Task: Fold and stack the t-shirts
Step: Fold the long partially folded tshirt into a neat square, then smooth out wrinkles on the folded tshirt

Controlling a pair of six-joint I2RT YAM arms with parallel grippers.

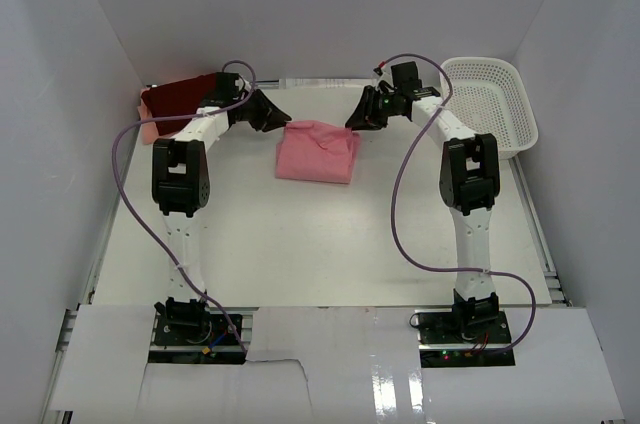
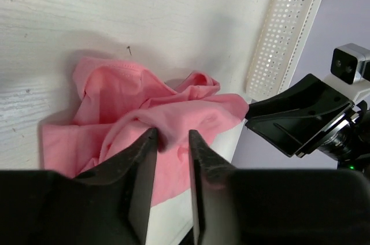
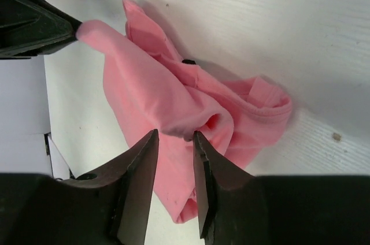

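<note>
A salmon-pink t-shirt (image 1: 318,152) lies roughly folded and rumpled at the far middle of the table. My left gripper (image 1: 283,116) hovers at its far-left corner and my right gripper (image 1: 352,122) at its far-right corner. In the left wrist view the left gripper (image 2: 172,134) stands open, a raised ridge of the pink cloth (image 2: 144,112) lying loose at its fingertips. The right gripper (image 3: 175,134) is open too, over a bulging fold of the shirt (image 3: 162,95). A dark maroon-red t-shirt (image 1: 185,96) rests on a pale peach-pink one (image 1: 150,129) at the far left.
A white mesh basket (image 1: 495,104) stands at the far right corner, also in the left wrist view as the basket (image 2: 286,31). White walls close in the table on three sides. Purple cables loop from both arms.
</note>
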